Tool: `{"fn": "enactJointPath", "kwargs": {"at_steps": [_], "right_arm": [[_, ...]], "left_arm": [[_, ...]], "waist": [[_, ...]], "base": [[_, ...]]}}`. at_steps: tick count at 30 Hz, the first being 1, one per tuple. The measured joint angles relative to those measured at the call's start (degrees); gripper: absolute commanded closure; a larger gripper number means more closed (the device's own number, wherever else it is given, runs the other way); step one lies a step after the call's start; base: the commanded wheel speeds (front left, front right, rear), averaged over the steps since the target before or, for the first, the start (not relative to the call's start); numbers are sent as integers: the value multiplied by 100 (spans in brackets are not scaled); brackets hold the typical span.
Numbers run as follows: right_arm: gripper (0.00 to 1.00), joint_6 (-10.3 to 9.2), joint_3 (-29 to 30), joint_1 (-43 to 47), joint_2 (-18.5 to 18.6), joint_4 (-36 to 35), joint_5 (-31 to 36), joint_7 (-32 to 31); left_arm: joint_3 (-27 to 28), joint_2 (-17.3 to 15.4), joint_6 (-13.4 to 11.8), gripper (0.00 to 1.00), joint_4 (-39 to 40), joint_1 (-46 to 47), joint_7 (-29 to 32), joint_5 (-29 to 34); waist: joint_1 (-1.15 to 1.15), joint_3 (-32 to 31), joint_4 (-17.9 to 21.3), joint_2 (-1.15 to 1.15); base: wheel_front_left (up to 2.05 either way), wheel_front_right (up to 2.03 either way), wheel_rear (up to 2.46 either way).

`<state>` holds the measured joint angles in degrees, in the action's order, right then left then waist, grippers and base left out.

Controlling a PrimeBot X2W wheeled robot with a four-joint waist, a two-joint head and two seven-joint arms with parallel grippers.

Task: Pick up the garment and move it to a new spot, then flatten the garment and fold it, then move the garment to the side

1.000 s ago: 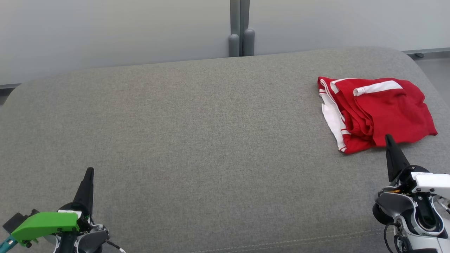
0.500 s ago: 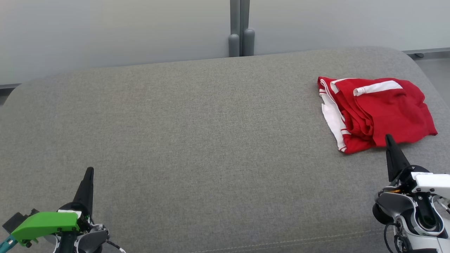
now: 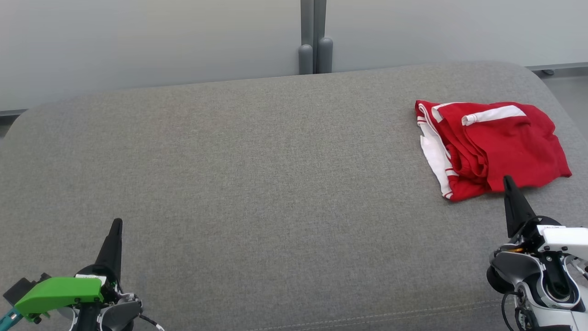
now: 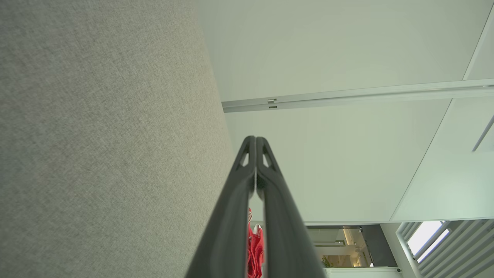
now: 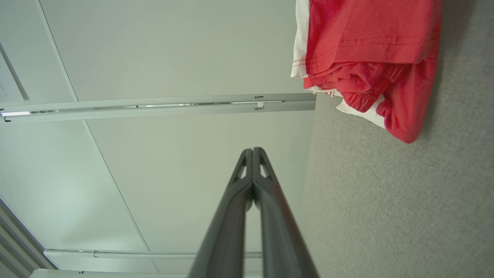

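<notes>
Shows red shorts [image 3: 494,147] far right on grey cushion [image 3: 275,184]. Has left gripper [image 3: 117,223] near left, right gripper [image 3: 506,179] beside shorts, both clenched empty.

The left end effector [image 3: 117,225] has long, dark, tapering fingers [image 4: 231,216] with triangular cut-outs near the tips, on a grey housing [image 3: 117,315] under a bright green cover [image 3: 59,292]. The right end effector [image 3: 507,181] has matching fingers, a white cover [image 3: 567,239], a round grey joint [image 3: 556,287] and black cables [image 3: 507,303].
</notes>
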<state>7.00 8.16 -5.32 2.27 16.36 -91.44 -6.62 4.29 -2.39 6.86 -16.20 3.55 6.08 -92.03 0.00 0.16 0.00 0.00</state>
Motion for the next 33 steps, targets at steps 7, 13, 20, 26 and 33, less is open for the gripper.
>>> {"fn": "enactJointPath", "kwargs": {"at_steps": [7, 13, 20, 26, 33], "right_arm": [[100, 0, -2, 1, 0, -2, -2, 1], [100, 0, -3, 1, 0, -5, -9, 1], [100, 0, -4, 1, 0, -11, -10, 1], [100, 0, -5, 1, 0, -14, -16, 1], [100, 0, -8, 1, 0, -16, -16, 1]], "left_arm": [[2, 0, 0, 100, 3, 0, 0, 0], [3, 0, 0, 100, 5, 0, 0, 0], [5, 0, 0, 100, 7, 0, 0, 0], [5, 0, 0, 100, 9, 0, 0, 0], [5, 0, 0, 100, 13, 0, 0, 0]], "waist": [[0, 0, 0, 0], [0, 0, 0, 0], [0, 0, 0, 0], [0, 0, 0, 0], [0, 1, 0, 0]], "base": [[0, 0, 0], [0, 0, 0], [0, 0, 0], [0, 0, 0], [0, 0, 0]]}}
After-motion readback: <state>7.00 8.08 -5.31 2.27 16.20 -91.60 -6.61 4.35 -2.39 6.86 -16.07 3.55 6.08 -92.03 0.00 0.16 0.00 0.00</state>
